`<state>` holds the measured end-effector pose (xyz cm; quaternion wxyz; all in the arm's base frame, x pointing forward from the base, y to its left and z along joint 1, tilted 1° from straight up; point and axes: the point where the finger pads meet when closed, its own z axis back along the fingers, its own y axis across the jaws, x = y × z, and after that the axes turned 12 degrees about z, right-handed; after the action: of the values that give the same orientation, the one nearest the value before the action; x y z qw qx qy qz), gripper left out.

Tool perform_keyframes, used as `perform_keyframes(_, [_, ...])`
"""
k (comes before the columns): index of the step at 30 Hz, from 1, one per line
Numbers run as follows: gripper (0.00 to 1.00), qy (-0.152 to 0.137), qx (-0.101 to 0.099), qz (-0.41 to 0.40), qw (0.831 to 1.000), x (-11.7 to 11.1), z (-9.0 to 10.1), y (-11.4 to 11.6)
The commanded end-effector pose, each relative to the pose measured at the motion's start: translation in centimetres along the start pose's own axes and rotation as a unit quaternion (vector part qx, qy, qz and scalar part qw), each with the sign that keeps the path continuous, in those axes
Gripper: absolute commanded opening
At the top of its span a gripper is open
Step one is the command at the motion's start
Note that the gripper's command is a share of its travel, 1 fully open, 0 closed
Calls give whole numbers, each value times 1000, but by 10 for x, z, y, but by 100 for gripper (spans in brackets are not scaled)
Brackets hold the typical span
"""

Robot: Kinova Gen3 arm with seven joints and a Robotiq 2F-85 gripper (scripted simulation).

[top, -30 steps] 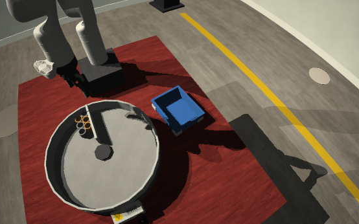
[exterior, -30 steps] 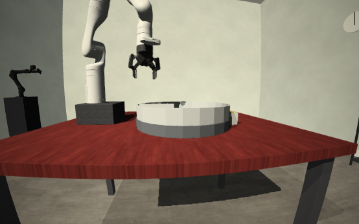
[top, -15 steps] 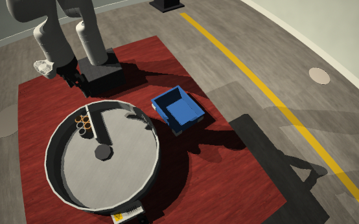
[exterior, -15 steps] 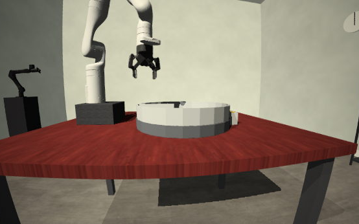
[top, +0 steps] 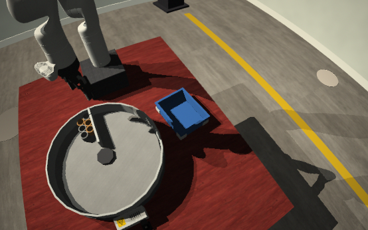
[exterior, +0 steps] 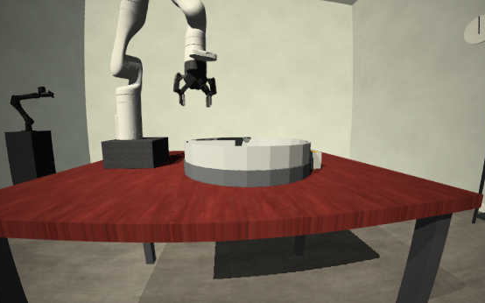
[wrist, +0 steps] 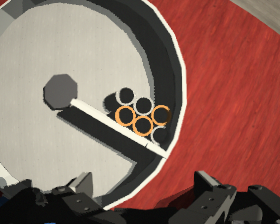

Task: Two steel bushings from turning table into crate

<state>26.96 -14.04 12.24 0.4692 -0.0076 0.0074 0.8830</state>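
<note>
And here's the gripper [top: 81,92] [exterior: 195,104] [wrist: 143,183], fingers wide apart with nothing between them, hanging above the height of the turning table [top: 126,186] [exterior: 247,158] [wrist: 41,40]! Down inside, the wrist view gives us six rings packed in a tight cluster: three steel bushings [wrist: 125,88] and three orange bushings [wrist: 143,117]. Two steel ones sit on the cluster's inner side, the third out by the rim, near the end of the white bar [top: 93,126] [wrist: 116,121]. That bar runs from the dark hub [top: 106,156] [wrist: 60,91] out to the rim, right alongside the bunch. And the blue crate [top: 186,114]? It stands upright on the red table [top: 229,186] [exterior: 228,214] [wrist: 231,100], just beside the turning table, its open top facing up, while all three steel bushings are over on the turning table
</note>
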Motion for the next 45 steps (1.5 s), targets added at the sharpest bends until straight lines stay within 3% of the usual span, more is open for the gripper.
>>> perform_keyframes(1, [100, 1, 0, 0, 1000, 0, 0, 0])
perform_keyframes(18, [100, 1, 0, 0, 1000, 0, 0, 0])
perform_keyframes(19, [16, 1, 0, -24, 1000, -2, -1, 0])
perform_keyframes(23, [16, 1, 0, -120, 993, -8, -5, -1])
perform_keyframes(35, [16, 1, 0, -120, 993, -8, -5, -1])
perform_keyframes(40, [16, -1, 1, -239, 971, -12, -10, -2])
perform_keyframes(45, [16, -1, 1, -239, 971, -12, -10, -2])
